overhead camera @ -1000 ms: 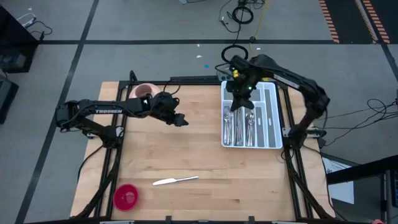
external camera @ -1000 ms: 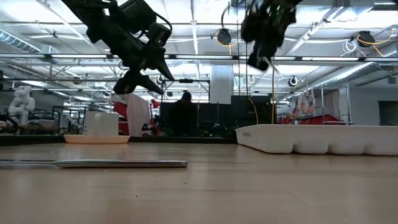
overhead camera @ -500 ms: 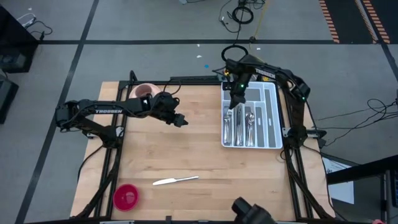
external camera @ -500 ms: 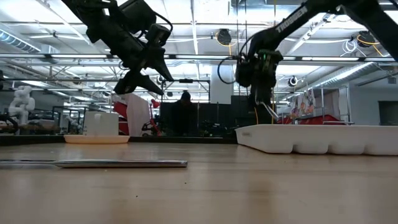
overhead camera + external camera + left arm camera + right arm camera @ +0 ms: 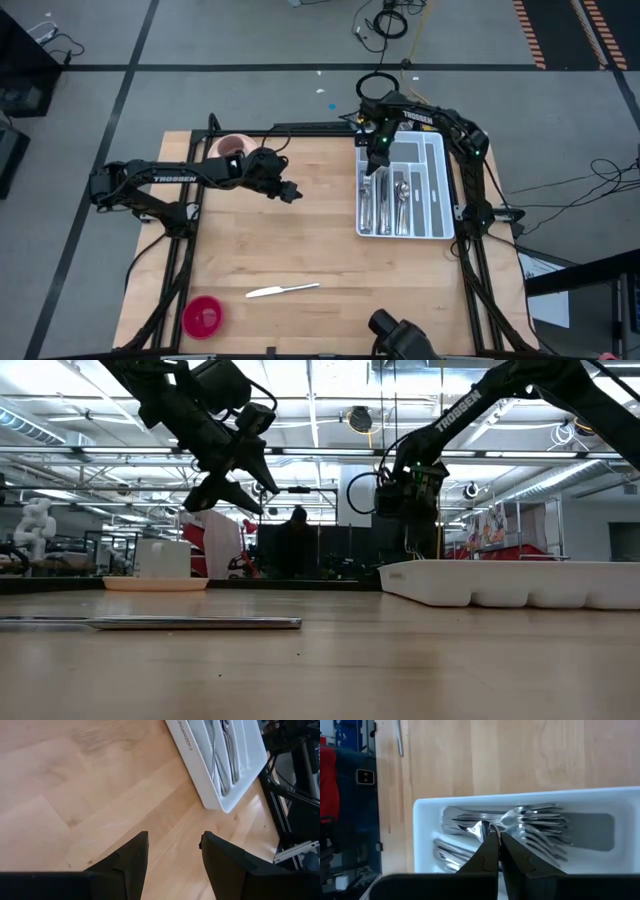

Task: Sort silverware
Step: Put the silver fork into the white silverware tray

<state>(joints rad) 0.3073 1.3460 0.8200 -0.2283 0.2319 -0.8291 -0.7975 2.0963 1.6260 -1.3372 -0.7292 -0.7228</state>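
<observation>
Your right gripper [image 5: 368,171] has dropped low into the white tray [image 5: 437,190] at two o'clock, jaws shut on a fork [image 5: 485,831] atop the forks [image 5: 540,827] there. Your left gripper [image 5: 296,196] still hovers mid-table, open and empty. One knife [image 5: 282,291] remains at six o'clock.

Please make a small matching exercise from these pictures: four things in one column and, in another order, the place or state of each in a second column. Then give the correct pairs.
Things:
1. table knife
2. right gripper
3. left gripper
4. red dish

Places or states:
A. open, above bare wood at mid-table
B. near the table's front left corner
C. shut, over the forks in the white cutlery tray
D. lying alone on the wood near the front edge

Pairs: 1-D, 2-C, 3-A, 4-B
</observation>
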